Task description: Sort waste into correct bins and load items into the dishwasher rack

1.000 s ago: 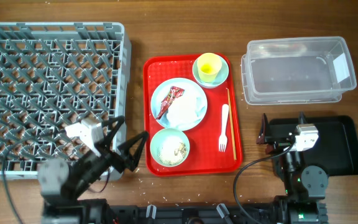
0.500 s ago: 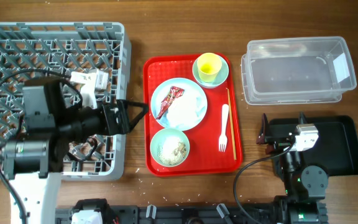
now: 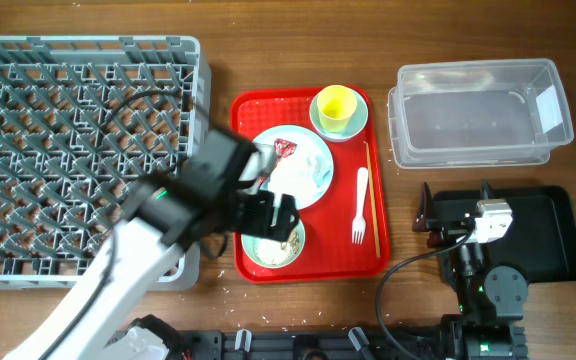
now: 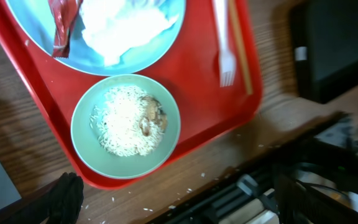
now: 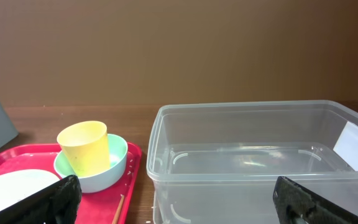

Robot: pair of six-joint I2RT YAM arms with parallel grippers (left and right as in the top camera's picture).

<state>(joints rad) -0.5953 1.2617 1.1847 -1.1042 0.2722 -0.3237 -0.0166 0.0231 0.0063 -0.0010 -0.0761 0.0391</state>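
On the red serving tray (image 3: 378,255) lie the light-blue plate (image 3: 313,185) with the white napkin (image 3: 303,172) and the red-maroon wrapper (image 3: 284,147), a green bowl of rice scraps (image 3: 286,252), a yellow cup (image 3: 335,103) in the second bowl (image 3: 355,123), the white fork (image 3: 360,205) and the wooden stick (image 3: 369,190). My left gripper (image 3: 265,215) hovers open and empty over the rice bowl (image 4: 126,121); the wrapper (image 4: 64,18) and napkin (image 4: 126,25) also show in the left wrist view. My right gripper (image 3: 455,215) is open and empty over the black tray (image 3: 543,235).
The grey dishwasher rack (image 3: 78,130) fills the left side. The clear tub (image 3: 483,112) stands at the back right, also in the right wrist view (image 5: 260,162). Loose rice grains (image 3: 230,290) lie on the wood by the tray's front edge.
My left arm has swung right from over the rack to above the tray's rice bowl. The right arm has not moved.
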